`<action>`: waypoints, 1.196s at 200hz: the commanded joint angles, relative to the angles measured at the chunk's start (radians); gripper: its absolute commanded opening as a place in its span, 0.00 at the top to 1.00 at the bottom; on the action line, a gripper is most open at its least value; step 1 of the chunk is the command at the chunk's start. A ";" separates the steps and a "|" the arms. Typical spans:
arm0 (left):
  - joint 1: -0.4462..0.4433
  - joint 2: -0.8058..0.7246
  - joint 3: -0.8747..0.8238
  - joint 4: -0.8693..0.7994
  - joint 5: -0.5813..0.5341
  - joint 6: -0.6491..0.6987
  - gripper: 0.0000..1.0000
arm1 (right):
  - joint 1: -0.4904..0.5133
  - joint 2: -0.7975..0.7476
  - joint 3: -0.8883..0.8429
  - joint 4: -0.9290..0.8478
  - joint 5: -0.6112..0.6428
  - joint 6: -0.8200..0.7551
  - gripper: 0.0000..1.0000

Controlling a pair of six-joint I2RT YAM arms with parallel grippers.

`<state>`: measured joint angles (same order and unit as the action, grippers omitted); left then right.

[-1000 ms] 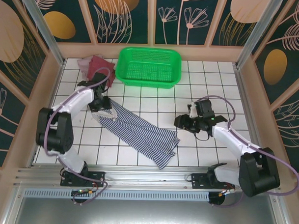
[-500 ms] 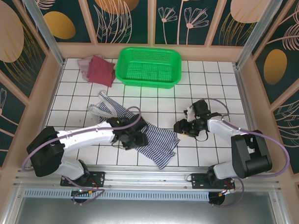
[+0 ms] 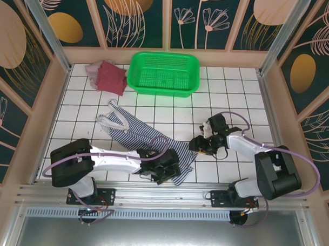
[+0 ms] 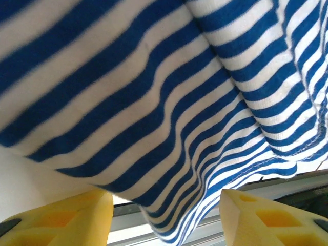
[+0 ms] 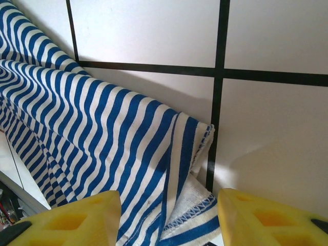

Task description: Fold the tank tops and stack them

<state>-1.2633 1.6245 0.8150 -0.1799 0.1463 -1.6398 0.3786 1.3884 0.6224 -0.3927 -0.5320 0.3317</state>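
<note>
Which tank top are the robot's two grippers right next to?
The navy-and-white striped tank top, spread out in the middle. The maroon top and the pink top lie far away in the back left corner.

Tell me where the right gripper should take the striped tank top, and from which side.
Best grip the hem corner of the striped tank top, coming low from the right, where the right gripper is. The layered edge ends on bare tile there, facing its open jaws.
</note>
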 commanded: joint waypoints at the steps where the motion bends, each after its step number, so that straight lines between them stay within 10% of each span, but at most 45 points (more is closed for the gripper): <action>1: -0.025 0.011 -0.028 0.123 -0.016 -0.099 0.44 | 0.013 0.027 -0.025 0.015 -0.023 0.030 0.48; 77: -0.027 0.027 -0.040 0.140 -0.020 -0.104 0.60 | 0.043 0.075 -0.018 0.050 -0.035 0.049 0.56; 175: -0.020 0.024 0.047 0.093 -0.035 -0.041 1.00 | 0.043 0.001 -0.005 0.045 -0.063 0.108 0.99; 239: -0.085 0.115 0.166 0.060 0.064 0.053 1.00 | -0.080 -0.159 -0.044 -0.151 -0.021 0.069 1.00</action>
<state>-1.3106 1.6848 0.9501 -0.1047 0.1509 -1.6344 0.3481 1.3075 0.6052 -0.4122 -0.5716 0.4229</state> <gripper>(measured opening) 0.059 0.054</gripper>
